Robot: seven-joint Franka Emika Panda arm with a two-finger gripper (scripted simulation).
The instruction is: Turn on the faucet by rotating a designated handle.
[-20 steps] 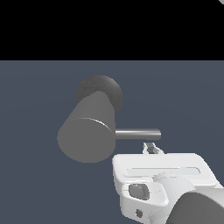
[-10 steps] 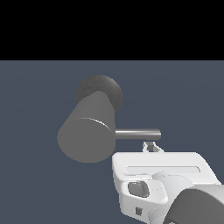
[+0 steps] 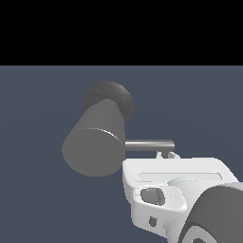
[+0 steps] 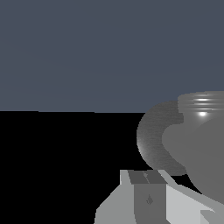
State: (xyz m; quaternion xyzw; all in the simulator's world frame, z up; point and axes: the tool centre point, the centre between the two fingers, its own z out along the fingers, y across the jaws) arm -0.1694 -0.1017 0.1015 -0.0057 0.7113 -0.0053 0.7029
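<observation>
The faucet (image 3: 97, 137) is a thick matte grey cylinder with its flat round end facing the exterior view and a dark speckled disc base (image 3: 114, 95) behind it. Its handle (image 3: 149, 144), a thin shiny rod, sticks out level toward the exterior view's right. My white gripper (image 3: 168, 154) sits just below the rod's free end, its small fingertips almost touching it and holding nothing. In the wrist view the fingers (image 4: 146, 188) lie together with no gap, beside the faucet (image 4: 201, 148). The handle is not clear in that view.
Flat dark blue-grey ground (image 3: 42, 199) lies all around the faucet. My arm's dark wrist link (image 3: 218, 213) fills the lower corner on the exterior view's right.
Almost nothing differs. The gripper stays under the rod's tip, the rod keeps its level angle, and only the hand has risen slightly closer to the rod, the dark arm link behind it shifting too.
</observation>
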